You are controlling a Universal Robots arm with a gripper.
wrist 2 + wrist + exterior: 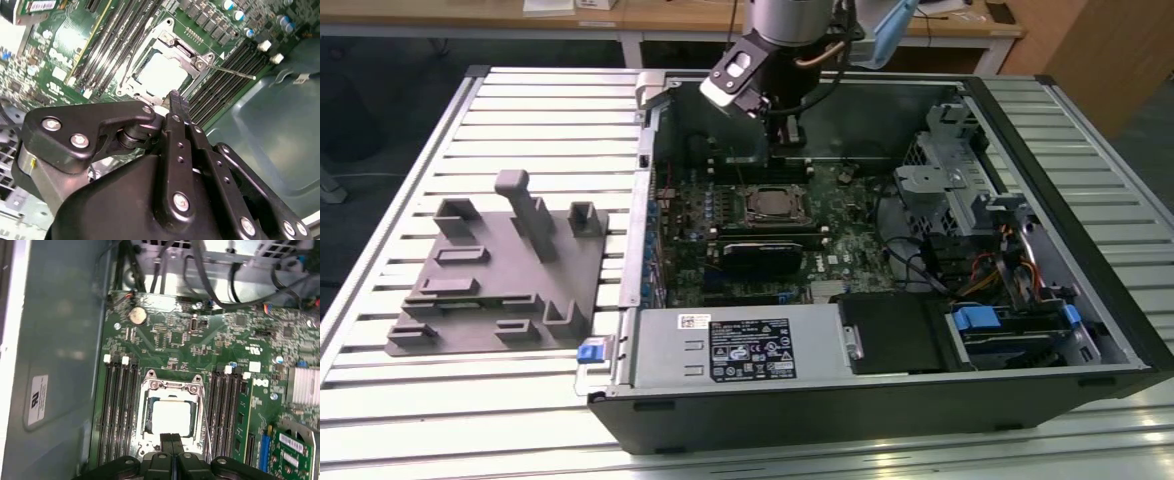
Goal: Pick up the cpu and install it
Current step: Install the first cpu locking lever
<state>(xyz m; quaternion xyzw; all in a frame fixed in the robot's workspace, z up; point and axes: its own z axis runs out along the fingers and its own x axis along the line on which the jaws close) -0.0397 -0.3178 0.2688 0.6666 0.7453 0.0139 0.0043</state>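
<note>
The cpu (pixel 170 417) lies flat in the motherboard's socket (pixel 150 390), its silvery top showing through the metal frame; the second wrist view has the cpu (pixel 161 74) in the same place. In the exterior view the cpu (pixel 771 205) sits mid-board inside the open computer case (pixel 1067 300). My gripper (pixel 790 140) hangs above the board, a little behind the socket. In both wrist views its black fingers (pixel 171 442) are pressed together with nothing between them, and the gripper (pixel 177 102) stands just off the socket's edge.
Rows of memory slots (pixel 117 405) flank the socket, and a thin wire lever (pixel 230 73) sticks out beside it. A grey fixture (pixel 500 270) lies on the slatted table at the exterior view's left. A silver labelled box (pixel 740 345) and drive cages (pixel 987 240) crowd the case.
</note>
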